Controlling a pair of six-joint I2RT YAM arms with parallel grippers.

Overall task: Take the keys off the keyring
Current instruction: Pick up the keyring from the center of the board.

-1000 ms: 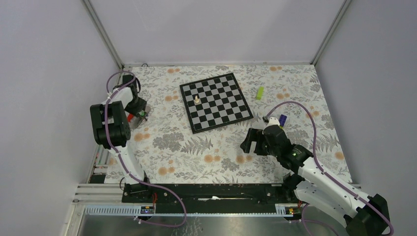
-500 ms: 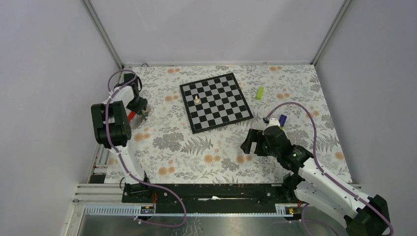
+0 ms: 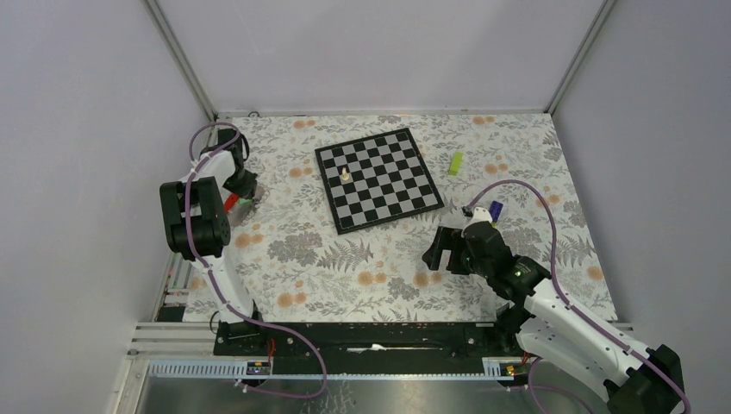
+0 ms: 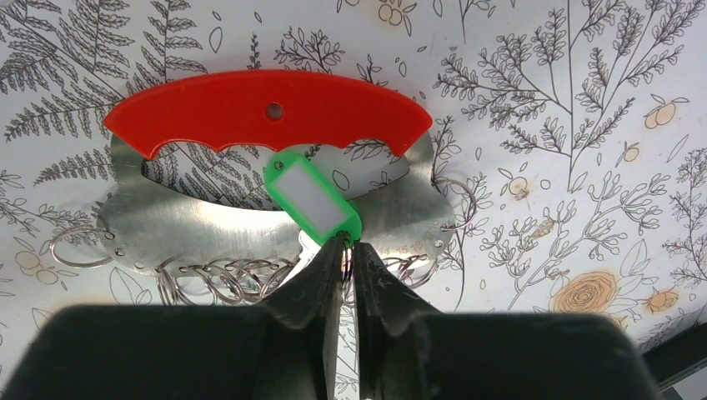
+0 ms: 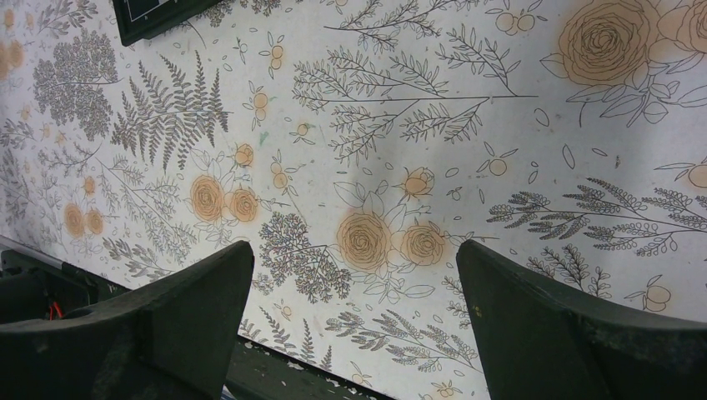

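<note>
The keyring point(image 4: 167, 229) is a curved silvery plate with a red arched handle point(image 4: 267, 112) and several thin split rings point(image 4: 225, 279) along its lower edge. It lies flat on the floral cloth at the far left. One of the keys shows as a green plastic tag point(image 4: 313, 200) with a white label, lying across the plate. My left gripper point(image 4: 348, 246) is pinched almost fully together on the small ring at the tag's near end. From above, the left gripper point(image 3: 246, 195) covers most of this, and only a red bit point(image 3: 229, 205), the green tag and part of the plate show. My right gripper point(image 5: 354, 250) stands open above bare cloth, with nothing between its fingers.
A chessboard point(image 3: 379, 178) with one pale piece point(image 3: 346, 173) lies at centre back. A lime-green block point(image 3: 455, 162) sits to its right, and a purple-and-yellow block point(image 3: 495, 210) is beside the right arm. Grey walls close in the left, back and right sides.
The left gripper's jaws have come together over the keyring, and the wrist has shifted a little. The right arm has stayed still.
</note>
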